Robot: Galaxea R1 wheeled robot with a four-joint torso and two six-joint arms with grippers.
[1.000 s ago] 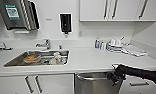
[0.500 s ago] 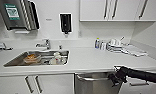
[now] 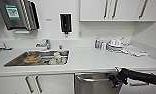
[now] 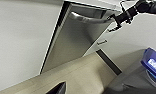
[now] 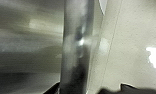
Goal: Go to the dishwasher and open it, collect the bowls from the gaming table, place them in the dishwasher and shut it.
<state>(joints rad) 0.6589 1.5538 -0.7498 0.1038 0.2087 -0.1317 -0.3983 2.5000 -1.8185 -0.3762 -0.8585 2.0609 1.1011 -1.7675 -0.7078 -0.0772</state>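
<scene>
Stainless steel marks the dishwasher (image 3: pixel 95 83), which sits under the white desk (image 3: pixel 94 60) directly ahead of the robot, with its bar handle (image 3: pixel 94 76) running away from the right gripper (image 3: pixel 115 80) toward the sink (image 3: pixel 39 58). The right gripper is at the end of that handle; in the right wrist view the handle (image 5: pixel 76 47) passes straight between the fingers, so they appear closed around it, though the fingers themselves are hard to make out. In the left wrist view the dishwasher (image 4: pixel 74 37) door is tilted out from the cabinet front at its top edge, the right gripper (image 4: pixel 114 21) holding the handle (image 4: pixel 89 20). Judged from this, the drive to the dishwasher is done and the opening step is in progress: the door is only partly lowered. Collecting the bowls, loading them and closing the door remain. The state of the left gripper cannot be told. Writing: a green-and-white label on the wall dispenser (image 3: pixel 12 11) above the sink is too blurred to read; no brand is legible on the dishwasher.
</scene>
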